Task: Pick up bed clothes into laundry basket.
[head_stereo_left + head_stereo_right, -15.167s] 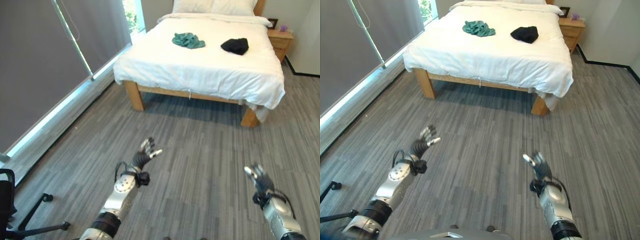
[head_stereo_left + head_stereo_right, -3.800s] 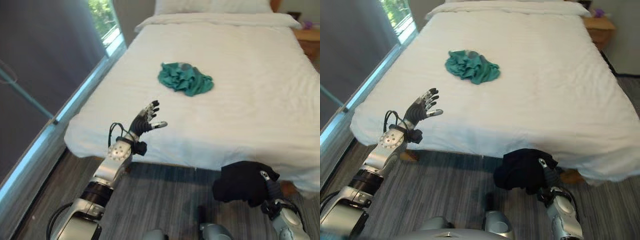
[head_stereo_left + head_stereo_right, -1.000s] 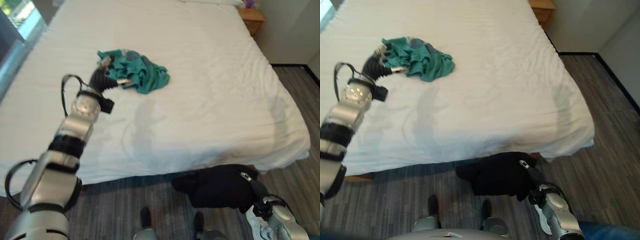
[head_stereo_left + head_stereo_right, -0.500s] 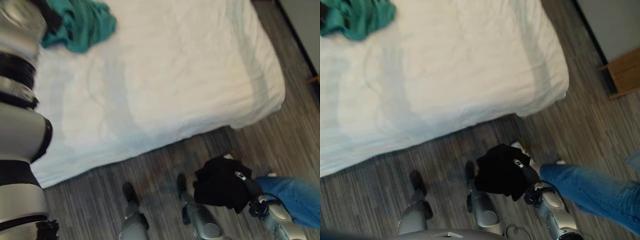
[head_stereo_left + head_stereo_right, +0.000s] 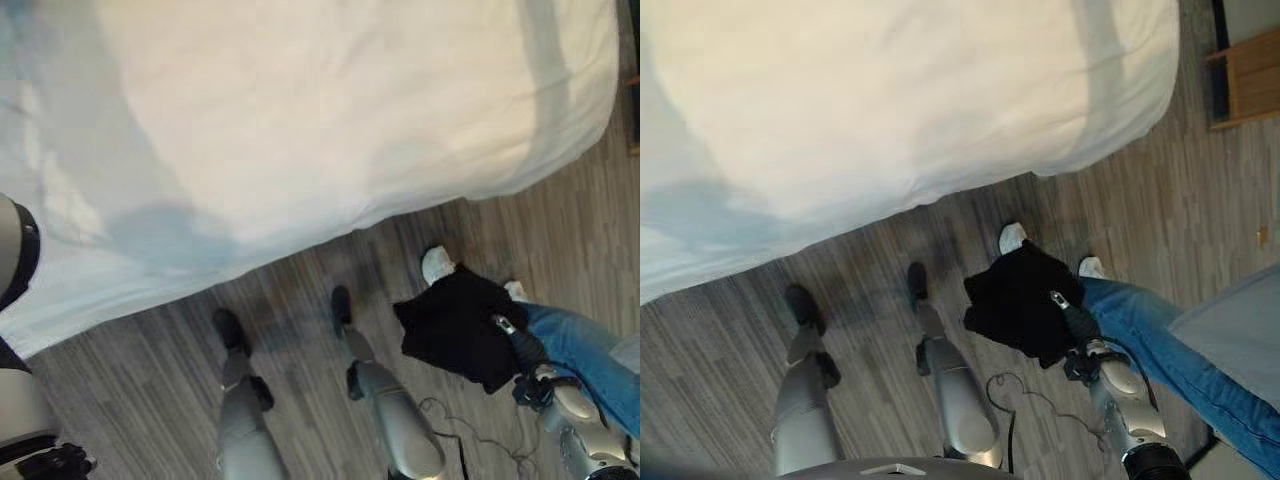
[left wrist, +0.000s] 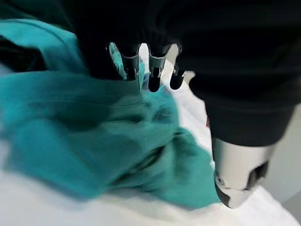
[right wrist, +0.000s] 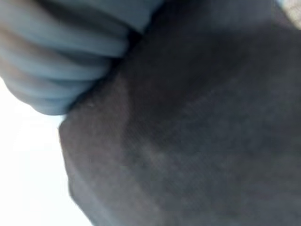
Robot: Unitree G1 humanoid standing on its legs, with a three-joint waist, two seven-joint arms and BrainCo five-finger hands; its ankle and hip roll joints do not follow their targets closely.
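Note:
A black garment [image 5: 455, 325] hangs bunched over the floor beside the bed, and my right hand [image 5: 522, 347] is shut on it from the lower right. Up close, the same black garment [image 7: 188, 141] covers the right wrist view. A teal garment [image 6: 94, 132] lies crumpled on the white sheet. My left hand [image 6: 240, 165] is over it, its fingertips [image 6: 154, 77] touching the top folds. Its thumb stands apart from the cloth, and nothing is pinched.
The white bed [image 5: 300, 110] spans the top of the eye views, its edge hanging over the grey plank floor [image 5: 730, 340]. A person's leg in blue jeans [image 5: 1160, 335] and white shoes [image 5: 1011, 237] stand right beside the black garment. A wooden nightstand [image 5: 1245, 75] is at far right.
The whole picture has swung down and to the right, so the teal garment has left the eye views. The black garment stays in my right hand, now close to the person's leg.

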